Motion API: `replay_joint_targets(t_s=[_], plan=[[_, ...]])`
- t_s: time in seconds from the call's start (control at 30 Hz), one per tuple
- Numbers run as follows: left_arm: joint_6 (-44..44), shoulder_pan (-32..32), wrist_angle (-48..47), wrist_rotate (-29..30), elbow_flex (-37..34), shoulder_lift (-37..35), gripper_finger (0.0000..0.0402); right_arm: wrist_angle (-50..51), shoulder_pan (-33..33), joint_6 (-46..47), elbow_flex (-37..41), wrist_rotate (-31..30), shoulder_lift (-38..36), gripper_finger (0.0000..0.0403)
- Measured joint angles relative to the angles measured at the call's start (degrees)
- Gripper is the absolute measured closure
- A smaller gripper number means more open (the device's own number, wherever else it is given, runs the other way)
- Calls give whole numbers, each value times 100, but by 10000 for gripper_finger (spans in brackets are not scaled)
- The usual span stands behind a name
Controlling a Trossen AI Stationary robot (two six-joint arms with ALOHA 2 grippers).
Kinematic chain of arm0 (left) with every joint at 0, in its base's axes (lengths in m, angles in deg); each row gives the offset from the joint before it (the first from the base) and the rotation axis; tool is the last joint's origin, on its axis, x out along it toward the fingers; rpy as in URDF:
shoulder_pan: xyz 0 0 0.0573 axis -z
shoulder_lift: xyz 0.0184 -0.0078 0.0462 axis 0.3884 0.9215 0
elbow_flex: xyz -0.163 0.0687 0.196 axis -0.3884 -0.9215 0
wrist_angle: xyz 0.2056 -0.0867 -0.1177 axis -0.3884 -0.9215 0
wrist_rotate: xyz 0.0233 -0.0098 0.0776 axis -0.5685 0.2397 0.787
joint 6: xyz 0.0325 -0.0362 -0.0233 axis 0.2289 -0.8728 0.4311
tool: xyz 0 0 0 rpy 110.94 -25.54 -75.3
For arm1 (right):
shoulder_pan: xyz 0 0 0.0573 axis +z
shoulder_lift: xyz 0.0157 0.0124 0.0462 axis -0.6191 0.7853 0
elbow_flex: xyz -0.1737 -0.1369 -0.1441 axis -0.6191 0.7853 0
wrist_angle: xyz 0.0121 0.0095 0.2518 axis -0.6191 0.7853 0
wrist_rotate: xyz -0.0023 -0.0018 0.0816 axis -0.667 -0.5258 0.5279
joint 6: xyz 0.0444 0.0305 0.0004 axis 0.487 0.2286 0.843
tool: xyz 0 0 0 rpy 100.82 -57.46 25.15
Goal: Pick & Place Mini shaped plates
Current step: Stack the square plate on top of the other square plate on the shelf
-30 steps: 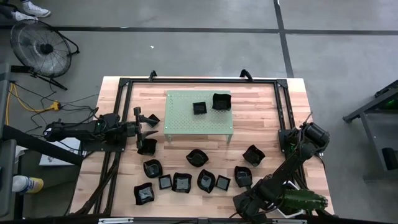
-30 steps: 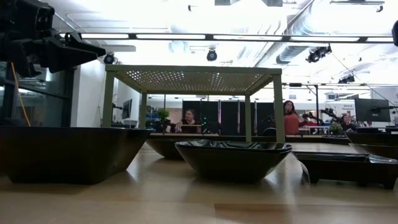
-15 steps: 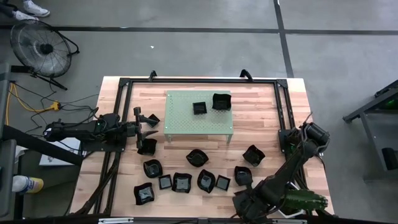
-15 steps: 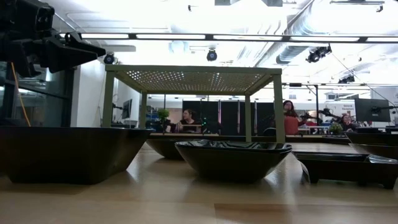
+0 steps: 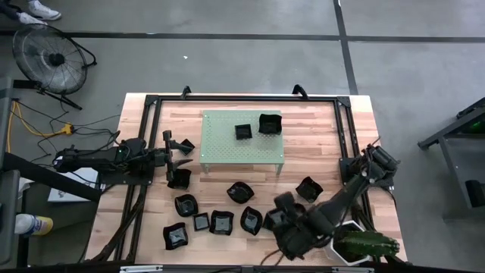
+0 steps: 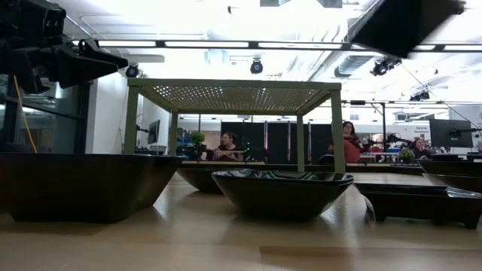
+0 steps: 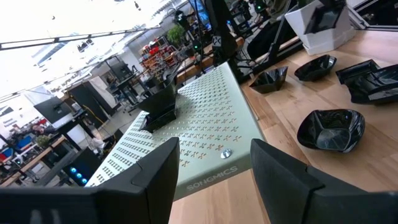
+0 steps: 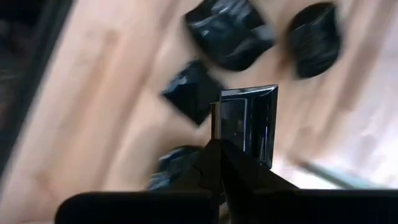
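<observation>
One small glossy black square plate (image 8: 247, 124), pinched edge-on in the shut right pincer (image 8: 219, 152), could slip mid-swing; left pincer (image 7: 211, 180) gapes empty.

A pale green perforated stand (image 5: 242, 144) on four legs is standing on the wooden desk (image 5: 326, 129), toward its far middle; in the left wrist view its top (image 7: 205, 124) is showing rows of small holes and lettering along its edge. A black tubular frame (image 5: 242, 98) is running along the desk's far edge and down both sides. A white plant pot (image 5: 364, 244) holding a spiny green plant is sitting at the desk's near right corner. On the grey floor, a black fan (image 5: 51, 59) is standing beyond the desk's far left corner, with yellow cable (image 5: 30, 125) trailing nearby. In the low view, people (image 6: 351, 143) are sitting at workstations behind the stand (image 6: 233, 94).
</observation>
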Motion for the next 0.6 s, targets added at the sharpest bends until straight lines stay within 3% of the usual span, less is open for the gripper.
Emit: replay_joint_targets(t_s=[0.6], plan=[[1, 1, 0, 0, 0, -1, 208, -573, -931, -2172, -225, -1365, -2, 403]])
